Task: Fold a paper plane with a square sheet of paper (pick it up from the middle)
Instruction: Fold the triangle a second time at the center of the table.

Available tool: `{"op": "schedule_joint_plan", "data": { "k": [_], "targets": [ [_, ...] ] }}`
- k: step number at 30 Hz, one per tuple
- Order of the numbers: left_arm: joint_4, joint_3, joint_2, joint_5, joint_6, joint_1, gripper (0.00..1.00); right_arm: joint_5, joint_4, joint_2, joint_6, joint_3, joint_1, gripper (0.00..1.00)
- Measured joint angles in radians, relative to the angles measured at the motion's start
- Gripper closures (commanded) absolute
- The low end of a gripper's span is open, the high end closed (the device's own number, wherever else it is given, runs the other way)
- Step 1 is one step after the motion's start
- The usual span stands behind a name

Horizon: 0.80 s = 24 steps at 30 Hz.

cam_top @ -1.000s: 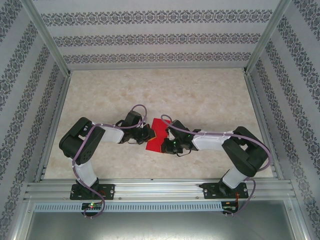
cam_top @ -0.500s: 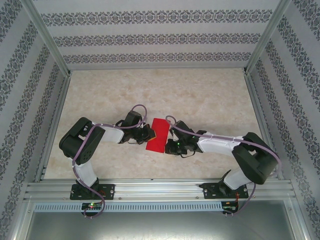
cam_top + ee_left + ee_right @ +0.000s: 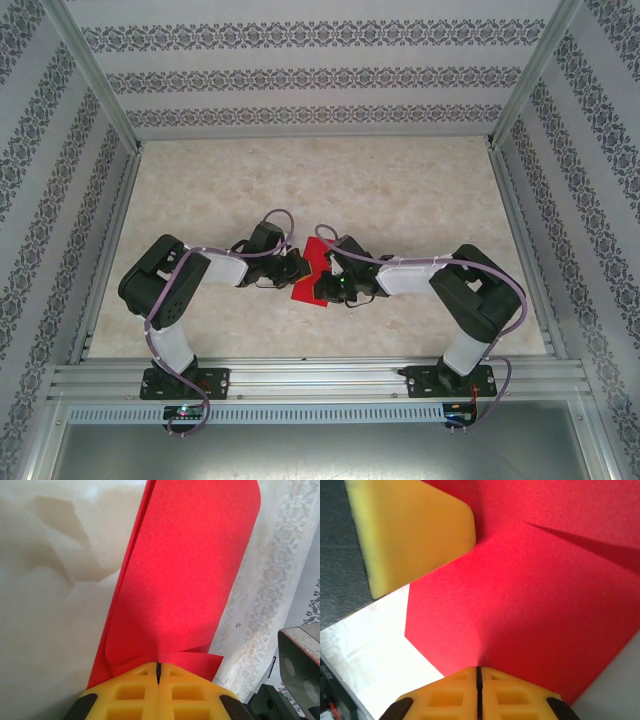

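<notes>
Paper (image 3: 302,290), folded, lying mid-table (image 3: 400,190) between both arms. Left gripper (image 3: 158,666) clenched on one edge, the sheet lying on the table beyond its closed jaws. Right gripper (image 3: 478,672) slightly open at the opposite side.

Top view: bright, even, diffuse light, with no hot spots. The table (image 3: 400,190) reads pale and slightly washed. The arms throw only faint, soft-edged shadows close under them. Sharp corner to corner, and the rails stay straight out to the edges.

Left wrist: the red sheet (image 3: 185,570) is saturated and grainy, with a darker band towards 6 o'clock. There's a soft grey shadow on the table at 10 o'clock. The patterned wall (image 3: 272,580) at 3 o'clock is blown out and soft.

Right wrist: the sheet is very close and soft-focused. A hard dark wedge of shadow sits at 2 o'clock, and shade deepens towards 5 o'clock. The table patch at 8 o'clock is overexposed.
</notes>
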Motion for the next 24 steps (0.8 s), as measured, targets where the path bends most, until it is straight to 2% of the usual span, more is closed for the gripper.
{"op": "schedule_joint_plan", "data": {
  "k": [4, 11, 17, 24],
  "targets": [
    [0.0, 0.0, 0.0, 0.0, 0.003, 0.0, 1.0, -0.007, 0.058, -0.011, 0.02, -0.032, -0.001, 0.89],
    [0.0, 0.0, 0.002, 0.005, 0.004, 0.0, 1.0, -0.006, -0.049, -0.027, 0.01, 0.024, -0.001, 0.89],
    [0.0, 0.002, 0.003, 0.007, 0.004, 0.0, 1.0, -0.006, -0.056, -0.031, -0.008, 0.09, -0.001, 0.89],
    [0.0, 0.002, 0.003, 0.009, 0.008, 0.0, 1.0, -0.011, -0.022, 0.03, -0.007, 0.04, -0.002, 0.89]
  ]
}}
